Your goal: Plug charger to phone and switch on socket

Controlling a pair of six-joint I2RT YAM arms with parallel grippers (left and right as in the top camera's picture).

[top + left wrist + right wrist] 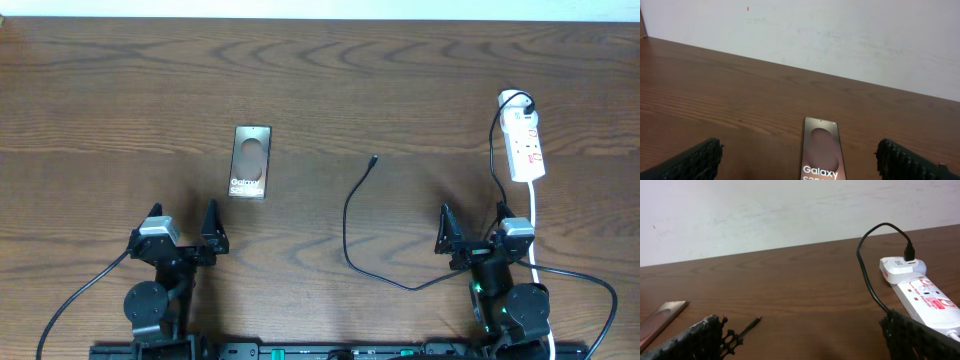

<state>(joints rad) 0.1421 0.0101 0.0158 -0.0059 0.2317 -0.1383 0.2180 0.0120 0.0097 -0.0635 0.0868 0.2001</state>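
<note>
The phone (249, 161) lies flat on the table, screen up with white Galaxy text; it also shows in the left wrist view (820, 148), straight ahead between the fingers. My left gripper (183, 225) is open and empty, just near of the phone. The charger (352, 222), a thin black cable, curves across the middle; its small plug end (374, 159) lies free and also shows in the right wrist view (752, 324). The socket (525, 146) is a white power strip at the far right, also in the right wrist view (927, 297). My right gripper (473, 228) is open and empty, near of it.
A white adapter (901, 266) with a black cable is plugged into the strip's far end. The strip's white cord (535, 225) runs down past my right gripper. A white wall stands beyond the table's far edge.
</note>
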